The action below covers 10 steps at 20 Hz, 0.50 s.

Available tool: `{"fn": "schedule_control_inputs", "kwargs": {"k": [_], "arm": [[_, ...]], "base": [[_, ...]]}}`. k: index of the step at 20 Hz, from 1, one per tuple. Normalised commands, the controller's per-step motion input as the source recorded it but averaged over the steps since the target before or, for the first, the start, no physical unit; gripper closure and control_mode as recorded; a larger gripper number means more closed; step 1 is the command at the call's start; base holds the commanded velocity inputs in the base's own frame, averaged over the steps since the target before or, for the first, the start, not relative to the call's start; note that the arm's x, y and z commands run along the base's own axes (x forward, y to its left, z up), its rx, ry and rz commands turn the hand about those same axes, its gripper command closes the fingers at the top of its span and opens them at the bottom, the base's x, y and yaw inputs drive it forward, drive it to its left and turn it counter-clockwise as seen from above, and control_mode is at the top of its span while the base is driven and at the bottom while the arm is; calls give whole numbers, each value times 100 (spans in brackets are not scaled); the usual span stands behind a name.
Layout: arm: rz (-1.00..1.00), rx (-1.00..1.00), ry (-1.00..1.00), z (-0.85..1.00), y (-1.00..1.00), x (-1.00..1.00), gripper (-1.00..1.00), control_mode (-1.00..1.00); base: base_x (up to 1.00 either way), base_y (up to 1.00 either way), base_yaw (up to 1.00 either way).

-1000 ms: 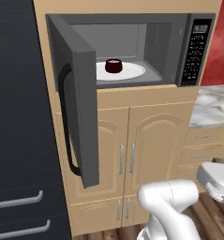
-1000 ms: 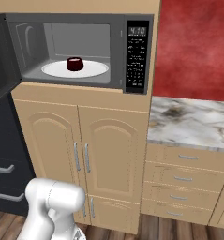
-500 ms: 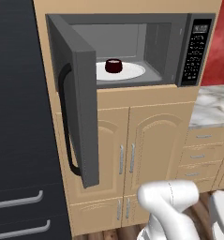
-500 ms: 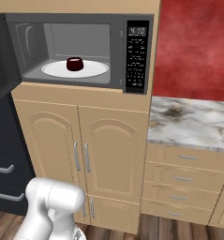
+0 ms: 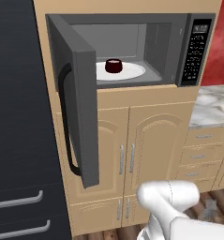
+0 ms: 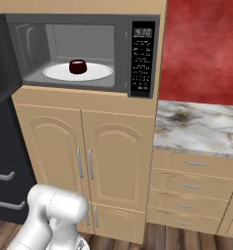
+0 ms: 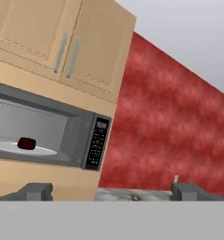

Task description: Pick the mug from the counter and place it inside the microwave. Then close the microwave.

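Maroon mug (image 7: 26, 143) sits on the white plate (image 5: 130, 71) inside the microwave (image 6: 123, 56), far ahead and left of the end effector (image 7: 111, 191), which is wide open and empty. Door (image 5: 80, 117) hangs open. Clock (image 6: 144, 33) reads 4:10.

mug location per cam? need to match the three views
Left base view: mug at upper centre, on the white round plate inside the open microwave.
Right base view: mug at upper left, on the same plate.
Hand view: mug at far left, mid-height, inside the microwave.
Shared landmark: black keypad panel, to the mug's right in all three views.
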Motion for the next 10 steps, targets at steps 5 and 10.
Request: {"fn": "schedule_control_inputs", "kwargs": {"k": [5, 10], "arm": [[-10, -17, 0, 17, 77, 14, -100, -100], [-19, -5, 0, 0, 47, 30, -100, -100]], "base": [[0, 0, 0], [0, 0, 0]]}}
